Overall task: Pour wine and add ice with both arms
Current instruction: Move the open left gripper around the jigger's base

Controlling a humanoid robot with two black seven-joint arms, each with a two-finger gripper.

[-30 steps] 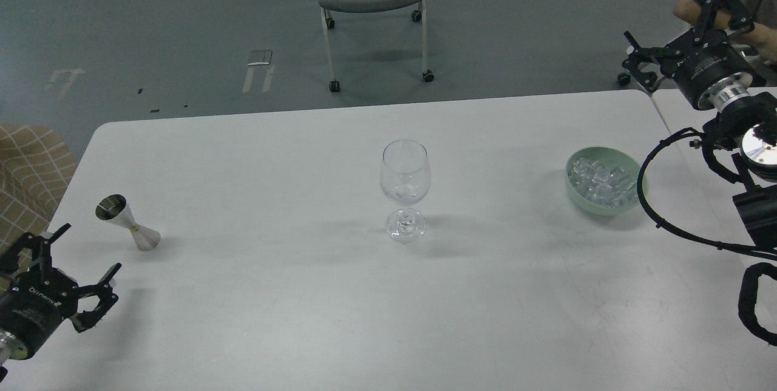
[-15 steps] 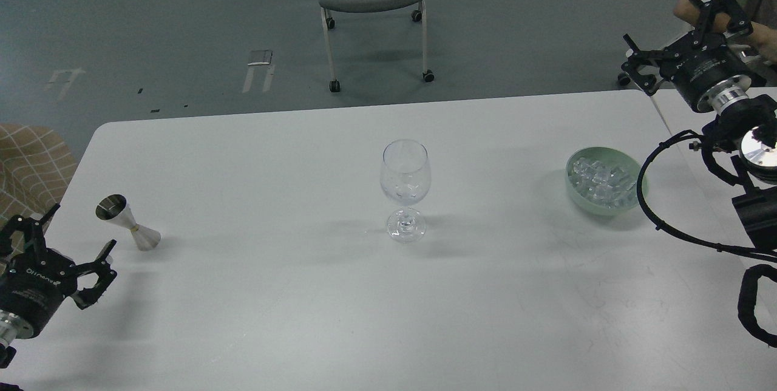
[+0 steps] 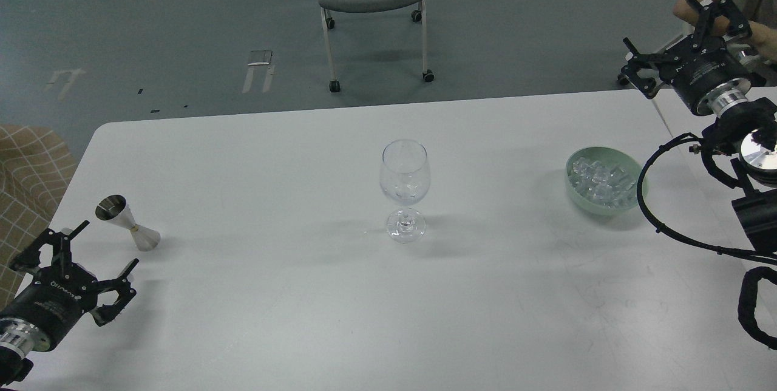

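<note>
Green bowl (image 3: 572,187) heaped with ice (image 3: 602,181); wine glass (image 3: 405,188), steel jigger (image 3: 126,221) upright

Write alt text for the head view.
A wine glass stands mid-table, with a steel jigger near the open left gripper and a green bowl of ice below the open right gripper.

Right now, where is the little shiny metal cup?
In the head view, the steel jigger stands on the white table near its left edge, just beyond the open left hand and far left of the wine glass.
</note>
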